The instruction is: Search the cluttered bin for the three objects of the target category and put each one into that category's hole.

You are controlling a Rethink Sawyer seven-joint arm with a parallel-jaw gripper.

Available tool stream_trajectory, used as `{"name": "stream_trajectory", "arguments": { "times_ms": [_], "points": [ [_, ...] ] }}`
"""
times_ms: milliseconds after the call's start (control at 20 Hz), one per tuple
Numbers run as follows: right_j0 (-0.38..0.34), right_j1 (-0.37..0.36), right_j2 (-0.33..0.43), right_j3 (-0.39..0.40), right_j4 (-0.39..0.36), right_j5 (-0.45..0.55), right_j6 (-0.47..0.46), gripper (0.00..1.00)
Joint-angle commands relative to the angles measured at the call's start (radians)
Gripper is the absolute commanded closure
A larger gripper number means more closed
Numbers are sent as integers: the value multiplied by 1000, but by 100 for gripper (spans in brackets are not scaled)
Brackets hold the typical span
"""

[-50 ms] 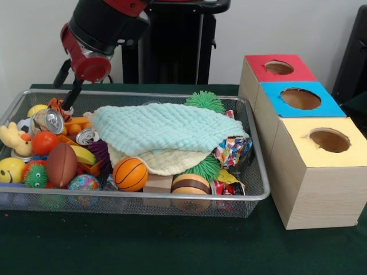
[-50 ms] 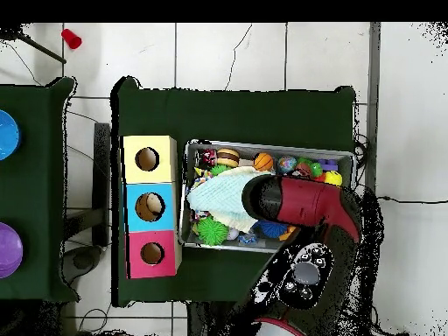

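You will find no readable text, label, brand or number anywhere here. The crinkled wrapper [image 1: 231, 150] in the wire bin [image 1: 259, 182] carries only a multicoloured pattern, and the drink cans [image 1: 55, 121] show bare metal tops with no lettering you could make out.

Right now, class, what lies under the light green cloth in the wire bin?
Under the light green cloth a cream cloth sticks out, with a spiky green ball at its edge. Anything deeper beneath is covered and cannot be seen.
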Motion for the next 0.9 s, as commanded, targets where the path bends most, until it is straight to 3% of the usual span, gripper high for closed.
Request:
{"name": "stream_trajectory", "arguments": {
  "times_ms": [50, 200, 650, 900],
  "points": [
    [-21, 77, 5, -2, -12, -108, 134, 0],
    [-26, 95, -17, -16, -1, -149, 146, 0],
    [-78, 81, 9, -36, 15, -177, 81, 0],
    [-112, 124, 34, -82, 27, -227, 90, 0]
  ]
}}
